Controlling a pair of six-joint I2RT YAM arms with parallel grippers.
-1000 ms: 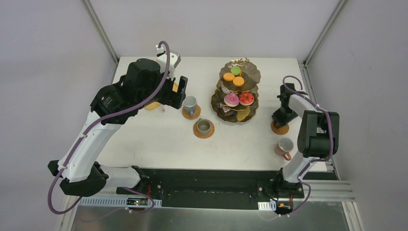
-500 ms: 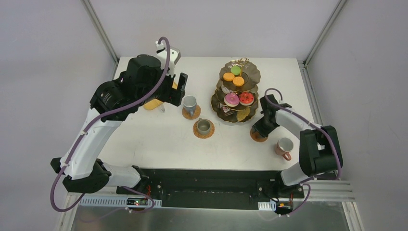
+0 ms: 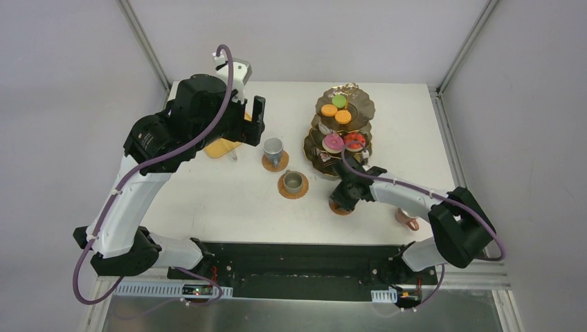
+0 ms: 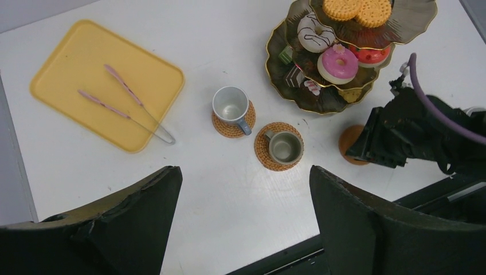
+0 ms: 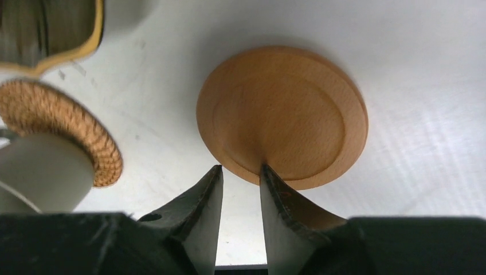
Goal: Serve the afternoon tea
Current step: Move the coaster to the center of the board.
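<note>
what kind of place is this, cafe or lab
Probably a robot test cell, not a café: bare grey walls box in a white table, a left arm and a right arm are bolted at its edge, with a cake stand set out.

Legible markings: none. No text, label, brand, number or sign can be read on the yellow tray (image 4: pixel 57 74), the grey-blue mug (image 4: pixel 231 105), the olive mug (image 4: pixel 285 146), the tiered stand (image 4: pixel 329 103) or the wooden coaster (image 5: pixel 281 114). All of these surfaces show plain in every view.
</note>
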